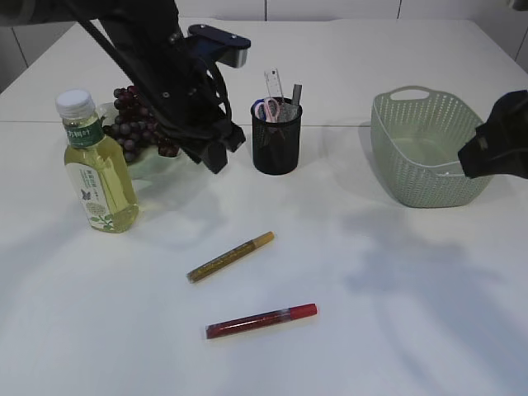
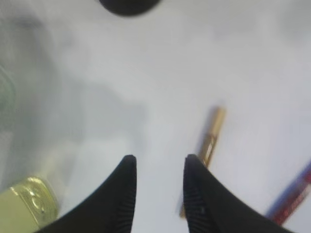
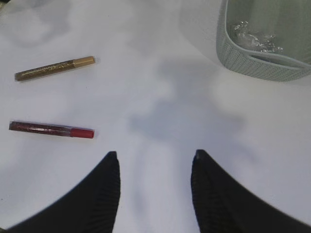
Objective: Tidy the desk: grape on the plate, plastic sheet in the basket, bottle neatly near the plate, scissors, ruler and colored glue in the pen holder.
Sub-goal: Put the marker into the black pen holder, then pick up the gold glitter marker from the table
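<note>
Nearest the exterior camera, a red glue pen [image 1: 261,321] lies flat on the white surface [image 1: 396,313], and just beyond it a gold glue pen [image 1: 230,256] lies at a slant. Both seem to be waiting to go into the pen holder; neither is touched. Further back on the left stands a capped bottle [image 1: 97,165] of pale yellow drink, upright beside the plate [image 1: 153,165]. Its green label carries print too small to read. Dark grapes [image 1: 136,124] sit heaped on the plate behind it. The left gripper [image 1: 216,147] hangs above the surface between the plate and the black mesh pen holder [image 1: 276,136], jaws parted and holding nothing, probably heading for a pen. The holder already contains pink-handled scissors [image 1: 266,110] and a clear ruler [image 1: 275,83], whose markings are illegible. On the right, the green basket [image 1: 421,148] holds a crumpled plastic sheet [image 3: 255,36]. The right gripper [image 3: 154,170] hovers near it, jaws spread and empty.
</note>
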